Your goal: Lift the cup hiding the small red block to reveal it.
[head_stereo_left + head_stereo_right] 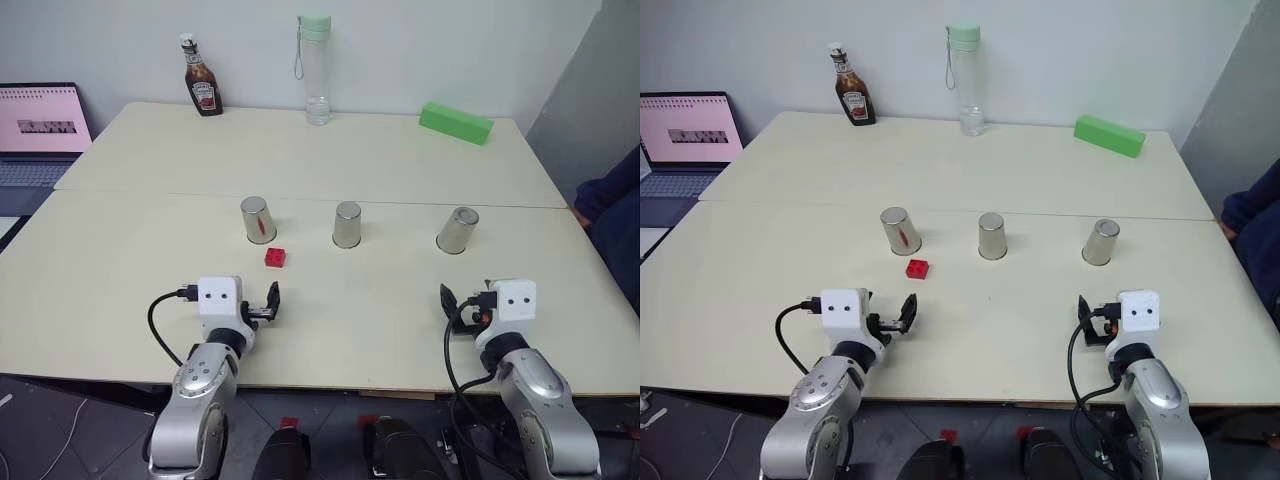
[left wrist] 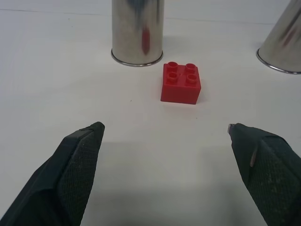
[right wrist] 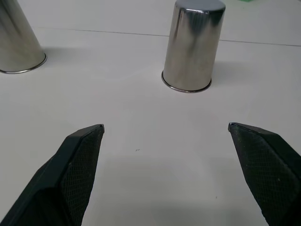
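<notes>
Both sets of jaws stand wide apart w/ nothing between them. Left gripper (image 1: 272, 302) hovers near the bench's front edge, left of centre, black fingers (image 2: 70, 165) spread, pointing toward the small red block (image 1: 275, 258). Right gripper (image 1: 448, 305) sits near the front edge too, right of centre, fingers (image 3: 75, 165) equally spread, empty, facing the right-hand cup.

Going left to right across the bench (image 1: 120, 300): a laptop (image 1: 40, 130) w/ a pink screen sits off the left edge, on a separate surface. Brown sauce bottle (image 1: 203, 78) stands upright near the back edge, left of centre. Clear water bottle (image 1: 316, 70) w/ a pale green cap stands upright at the back edge, about mid. Long green block (image 1: 456, 123) lies near the back right corner.

Three shiny steel cups stand mouth down in a row across the middle of the bench, just in front of the seam between the two bench tops, well apart from each other. Left cup (image 1: 257, 219) shows a red reflection on its side. Small red block lies uncovered on the bench just in front of that cup, slightly to its right, near but not touching; four studs up. Middle cup (image 1: 347, 224) is upright, inverted. Right cup (image 1: 457, 229) likewise, nothing beside it.

A person's dark blue sleeve (image 1: 610, 200) shows at the bench's right edge.
</notes>
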